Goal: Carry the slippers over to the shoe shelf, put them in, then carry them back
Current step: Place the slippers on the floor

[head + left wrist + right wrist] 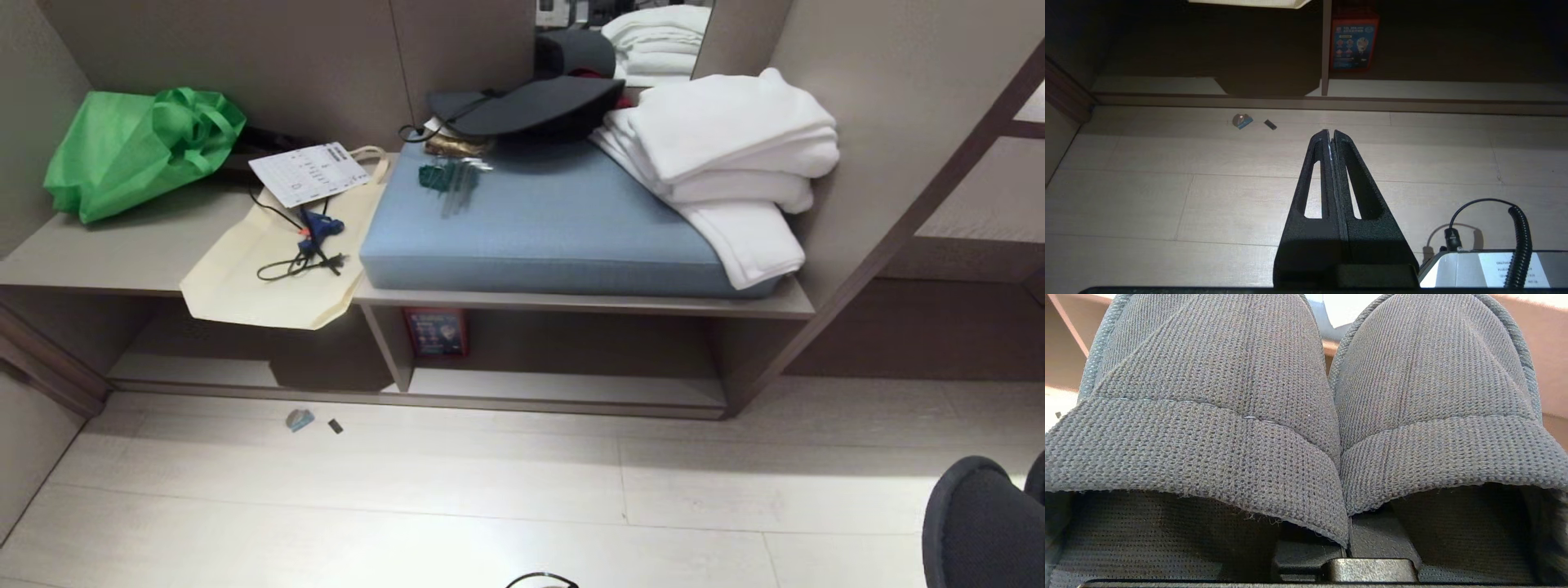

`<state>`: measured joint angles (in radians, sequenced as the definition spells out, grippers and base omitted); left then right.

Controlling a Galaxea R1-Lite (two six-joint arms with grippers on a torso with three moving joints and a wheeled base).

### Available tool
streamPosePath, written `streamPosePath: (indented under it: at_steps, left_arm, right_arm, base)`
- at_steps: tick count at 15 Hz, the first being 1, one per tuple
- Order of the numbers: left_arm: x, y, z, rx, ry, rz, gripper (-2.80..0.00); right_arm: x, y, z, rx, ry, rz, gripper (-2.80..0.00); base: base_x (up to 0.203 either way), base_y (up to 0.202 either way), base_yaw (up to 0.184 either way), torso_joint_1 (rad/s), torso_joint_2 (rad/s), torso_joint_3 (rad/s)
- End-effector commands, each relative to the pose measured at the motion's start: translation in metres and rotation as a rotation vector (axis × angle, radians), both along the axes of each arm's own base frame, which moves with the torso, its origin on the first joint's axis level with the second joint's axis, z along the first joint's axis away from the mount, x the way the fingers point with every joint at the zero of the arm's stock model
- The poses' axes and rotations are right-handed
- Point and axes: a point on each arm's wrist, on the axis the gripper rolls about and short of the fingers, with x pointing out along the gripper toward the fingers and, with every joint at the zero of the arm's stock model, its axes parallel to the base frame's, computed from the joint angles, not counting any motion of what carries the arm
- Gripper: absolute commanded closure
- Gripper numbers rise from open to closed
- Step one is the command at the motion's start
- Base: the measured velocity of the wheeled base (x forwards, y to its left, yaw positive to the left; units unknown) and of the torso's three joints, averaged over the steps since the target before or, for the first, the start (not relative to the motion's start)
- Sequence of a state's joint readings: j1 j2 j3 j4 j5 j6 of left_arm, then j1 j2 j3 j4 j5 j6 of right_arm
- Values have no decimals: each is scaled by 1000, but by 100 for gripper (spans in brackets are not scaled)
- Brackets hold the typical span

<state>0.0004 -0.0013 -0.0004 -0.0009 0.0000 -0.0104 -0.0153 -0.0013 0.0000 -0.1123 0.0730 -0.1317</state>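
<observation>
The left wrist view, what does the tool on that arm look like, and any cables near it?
The left tool is matt black with a grainy texture. Its two long fingers taper to narrow tips, and each has a long slot cut through it. Beside its base, a coiled black cable and a thinner black lead run to a pale housing bearing a white printed label. The right tool shows only black base parts.

My way ahead at twelve o'clock runs over open floor [490,490] to the shoe shelf [563,384]. Its mouth is free save a red box [436,331] at its eleven o'clock corner. Two small scraps [300,420] lie at ten o'clock. A cream bag [269,269] droops over the neighbouring cubby.
</observation>
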Motion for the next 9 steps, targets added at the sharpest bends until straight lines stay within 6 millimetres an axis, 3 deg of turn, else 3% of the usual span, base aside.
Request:
streamPosePath:
  at_steps: [1,9]
  left_arm:
    - [0,0,0,0,0,0,0]
    - [0,0,0,0,0,1,0]
  right_arm:
    - [0,0,0,-2,2,0,0]
    - [0,0,0,-4,1,2,0]
  base:
    - [0,0,0,2,4,201]
    - [0,0,0,2,2,203]
